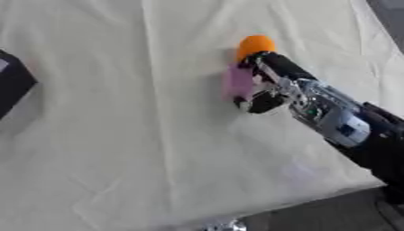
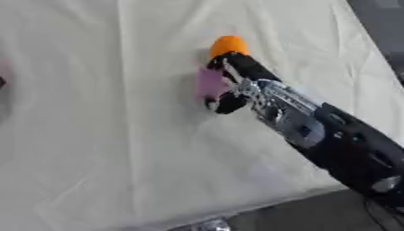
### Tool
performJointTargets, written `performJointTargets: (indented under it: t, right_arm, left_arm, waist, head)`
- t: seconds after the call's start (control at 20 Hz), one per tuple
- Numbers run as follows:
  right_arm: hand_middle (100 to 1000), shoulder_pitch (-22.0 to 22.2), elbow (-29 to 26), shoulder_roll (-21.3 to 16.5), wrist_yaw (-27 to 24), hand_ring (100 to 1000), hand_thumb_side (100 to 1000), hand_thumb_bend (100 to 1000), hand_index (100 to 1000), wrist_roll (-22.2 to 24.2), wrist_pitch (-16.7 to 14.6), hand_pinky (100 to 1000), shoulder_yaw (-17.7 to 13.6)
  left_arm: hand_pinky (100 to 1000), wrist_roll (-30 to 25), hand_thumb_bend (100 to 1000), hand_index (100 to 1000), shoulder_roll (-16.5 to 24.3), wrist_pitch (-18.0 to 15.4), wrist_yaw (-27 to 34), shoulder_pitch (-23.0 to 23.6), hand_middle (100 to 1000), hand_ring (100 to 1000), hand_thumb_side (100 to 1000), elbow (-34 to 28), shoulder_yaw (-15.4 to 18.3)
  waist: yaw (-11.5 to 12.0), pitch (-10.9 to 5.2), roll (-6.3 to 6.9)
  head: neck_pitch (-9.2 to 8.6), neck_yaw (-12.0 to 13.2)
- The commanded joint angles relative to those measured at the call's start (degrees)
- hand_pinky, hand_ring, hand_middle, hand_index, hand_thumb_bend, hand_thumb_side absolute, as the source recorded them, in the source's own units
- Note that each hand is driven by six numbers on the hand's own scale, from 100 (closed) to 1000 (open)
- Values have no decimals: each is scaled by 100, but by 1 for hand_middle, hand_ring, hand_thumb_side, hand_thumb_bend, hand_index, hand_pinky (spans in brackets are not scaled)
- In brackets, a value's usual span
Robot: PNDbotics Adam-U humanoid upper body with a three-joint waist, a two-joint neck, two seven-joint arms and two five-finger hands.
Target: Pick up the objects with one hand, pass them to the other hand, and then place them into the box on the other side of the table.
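My right hand (image 1: 271, 80) reaches in from the lower right to the middle of the cream cloth. A small pink object (image 1: 236, 82) sits at the hand's left side, between the fingers (image 1: 272, 62) above it and the curled thumb (image 1: 264, 103) below it. The hand looks shut on it. An orange rounded object (image 1: 255, 45) lies on the cloth just beyond the fingertips, partly covered by them. The picture is blurred, so the contact itself is hard to see. My left hand shows in no view.
A black box (image 1: 11, 83) shows partly at the left edge. The cream cloth (image 1: 142, 149) is creased and covers the table. Its front edge runs along the bottom, with dark floor at the lower right and upper right corners.
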Motion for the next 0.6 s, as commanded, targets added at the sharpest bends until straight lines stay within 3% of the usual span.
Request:
performJointTargets:
  t: [0.05,0.6]
  right_arm:
    - [648,-55,-55,-74,-101,716,100,310,717,-118,25,625,-101]
    - [538,2,-55,-2,-608,654,100,155,620,-637,-137,587,-122]
  left_arm:
    - [939,-18,128,716,106,-11,-39,-40,727,675,848,-65,26]
    - [940,-9,128,716,125,-35,-35,-25,727,674,842,-83,43]
  waist:
    - [2,0,25]
    - [-49,-61,44]
  head:
    - [-10,-33]
    - [-10,33]
